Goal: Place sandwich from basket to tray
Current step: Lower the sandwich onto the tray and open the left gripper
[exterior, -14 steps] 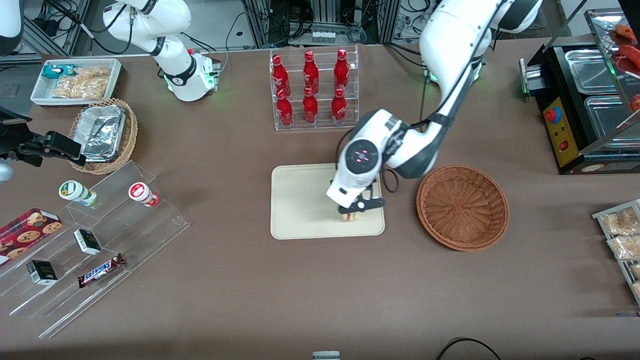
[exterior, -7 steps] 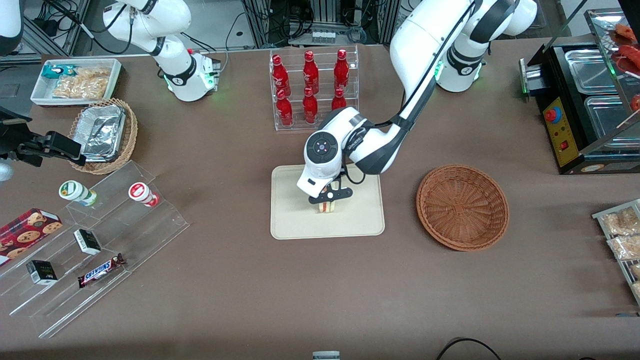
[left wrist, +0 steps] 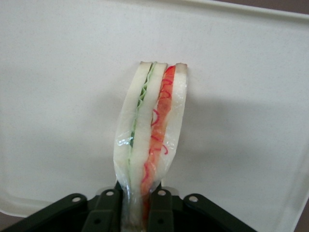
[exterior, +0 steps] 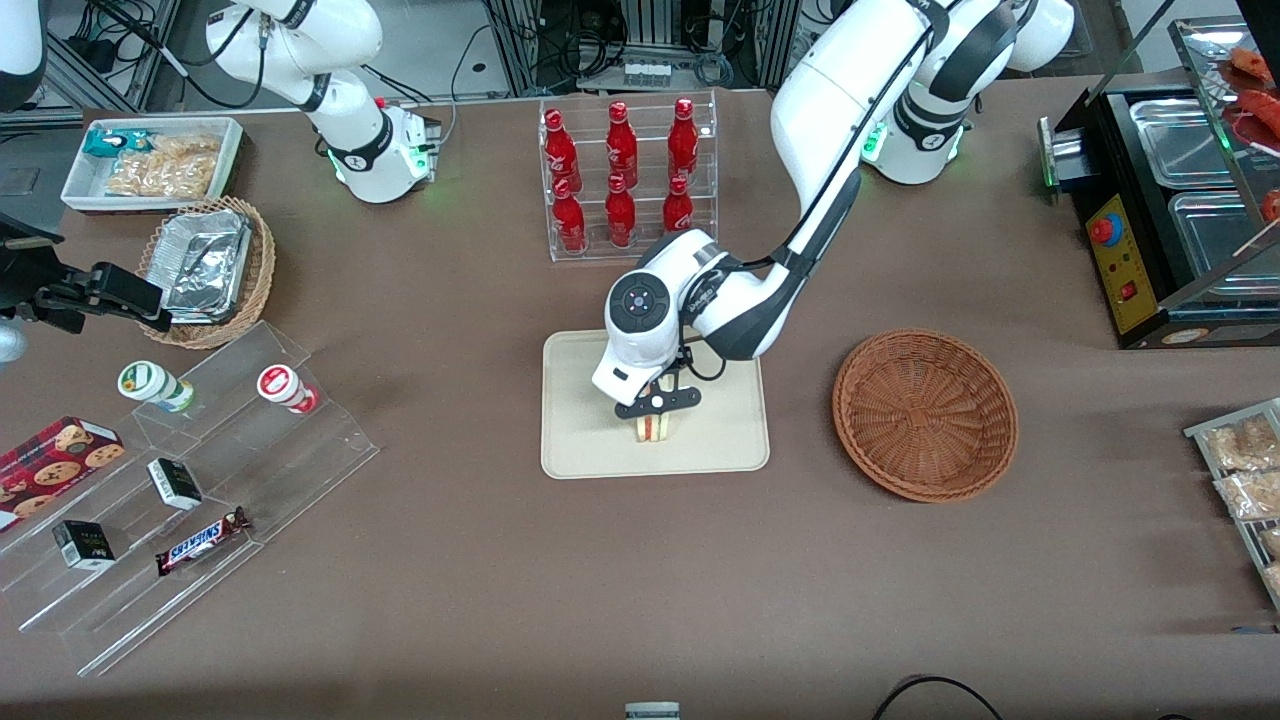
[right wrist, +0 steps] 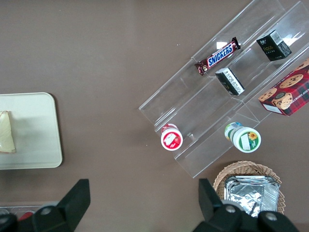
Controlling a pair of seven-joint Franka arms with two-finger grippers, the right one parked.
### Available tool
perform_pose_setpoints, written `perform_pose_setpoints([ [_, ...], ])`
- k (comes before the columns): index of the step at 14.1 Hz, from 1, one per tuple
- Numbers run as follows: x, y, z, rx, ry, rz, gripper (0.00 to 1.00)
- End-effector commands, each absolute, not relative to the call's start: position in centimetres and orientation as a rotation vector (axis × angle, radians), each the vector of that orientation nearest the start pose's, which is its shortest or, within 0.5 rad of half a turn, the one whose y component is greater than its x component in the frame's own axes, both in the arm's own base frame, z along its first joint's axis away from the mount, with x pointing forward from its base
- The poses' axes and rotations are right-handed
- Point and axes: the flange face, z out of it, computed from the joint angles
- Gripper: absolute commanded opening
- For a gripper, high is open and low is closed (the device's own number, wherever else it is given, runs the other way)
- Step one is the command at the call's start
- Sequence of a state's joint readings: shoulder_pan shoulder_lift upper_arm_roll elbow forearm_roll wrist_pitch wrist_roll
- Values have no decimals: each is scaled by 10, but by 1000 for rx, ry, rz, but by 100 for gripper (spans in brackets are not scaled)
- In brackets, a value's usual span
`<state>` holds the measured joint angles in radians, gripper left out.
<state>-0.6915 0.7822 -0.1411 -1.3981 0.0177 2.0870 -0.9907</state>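
My left gripper (exterior: 655,410) is over the middle of the cream tray (exterior: 590,440), shut on the sandwich (exterior: 654,429). In the left wrist view the sandwich (left wrist: 152,130) is a plastic-wrapped wedge of white bread with green and red filling, pinched at its narrow end between the black fingers (left wrist: 107,212) of the gripper (left wrist: 133,208), with the tray surface (left wrist: 58,96) close under it. The sandwich also shows at the edge of the right wrist view (right wrist: 6,131), on the tray (right wrist: 34,130). The reddish-brown woven basket (exterior: 925,413) sits beside the tray, toward the working arm's end, with nothing in it.
A clear rack of red bottles (exterior: 625,180) stands farther from the front camera than the tray. A clear stepped display (exterior: 180,480) with snacks, a tan basket of foil trays (exterior: 205,265) and a white bin (exterior: 150,160) lie toward the parked arm's end. A black appliance (exterior: 1170,210) stands at the working arm's end.
My gripper carried the sandwich from the tray's edge nearest the basket to the tray's middle, then sank slightly toward the tray surface.
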Motion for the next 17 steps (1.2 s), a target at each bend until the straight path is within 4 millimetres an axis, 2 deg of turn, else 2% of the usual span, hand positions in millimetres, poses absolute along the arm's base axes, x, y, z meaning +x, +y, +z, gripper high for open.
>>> perform_pose_setpoints([
  [1, 507, -524, 253, -3109, -365, 143, 100],
  [3, 519, -513, 280, -3125, -412, 125, 100],
  [8, 517, -499, 357, -3112, -387, 83, 100],
  [11, 523, -464, 388, -3021, -426, 124, 100],
  [13, 539, -436, 397, -3001, -487, 131, 100],
  [14, 546, -420, 401, -2991, -513, 140, 100],
  [17, 557, -363, 416, -2981, -450, 201, 100],
])
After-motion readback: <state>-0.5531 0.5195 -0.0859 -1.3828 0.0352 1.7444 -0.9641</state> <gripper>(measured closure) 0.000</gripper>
